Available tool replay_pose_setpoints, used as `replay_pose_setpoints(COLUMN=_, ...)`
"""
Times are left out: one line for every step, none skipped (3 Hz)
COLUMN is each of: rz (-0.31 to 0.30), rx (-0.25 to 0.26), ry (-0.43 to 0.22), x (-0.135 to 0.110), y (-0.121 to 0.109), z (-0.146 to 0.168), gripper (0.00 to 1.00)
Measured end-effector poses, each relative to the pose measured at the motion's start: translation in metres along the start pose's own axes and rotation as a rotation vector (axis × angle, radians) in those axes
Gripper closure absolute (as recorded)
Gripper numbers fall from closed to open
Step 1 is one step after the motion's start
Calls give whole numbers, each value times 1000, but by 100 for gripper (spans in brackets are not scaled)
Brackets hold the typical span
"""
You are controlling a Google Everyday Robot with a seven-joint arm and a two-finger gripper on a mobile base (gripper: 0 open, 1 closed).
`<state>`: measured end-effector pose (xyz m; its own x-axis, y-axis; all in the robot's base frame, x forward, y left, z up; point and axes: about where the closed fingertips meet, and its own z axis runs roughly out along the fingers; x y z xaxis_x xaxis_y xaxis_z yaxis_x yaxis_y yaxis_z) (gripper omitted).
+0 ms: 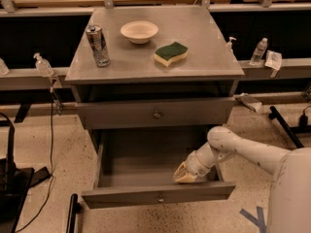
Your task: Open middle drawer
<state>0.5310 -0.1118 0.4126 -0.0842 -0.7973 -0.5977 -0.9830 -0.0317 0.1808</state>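
Observation:
The middle drawer is grey metal with a small round knob. It stands pulled far out below the uppermost drawer, which is partly open. Its inside shows bare. My gripper is at the end of the white arm, which reaches in from the right. It is down inside the open middle drawer at the front right, close behind the drawer's front panel. The lowest drawer is hidden under the middle one.
On the cabinet top stand a can, a white bowl and a green-and-yellow sponge. Rails with bottles run left and right of the cabinet. A black stand and cables are on the floor at the left.

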Motion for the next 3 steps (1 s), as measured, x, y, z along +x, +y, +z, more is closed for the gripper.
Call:
replay_pose_setpoints(rz=-10, rx=-10, ry=1, x=1, y=4, z=-2, gripper=100)
replay_pose_setpoints(rz=-22, rx=-8, ry=-10, x=-2, y=2, z=-2, gripper=100)
replay_pose_setpoints(rz=-49, rx=61, ry=-70, x=-14, y=-26, z=-10, gripper=100)
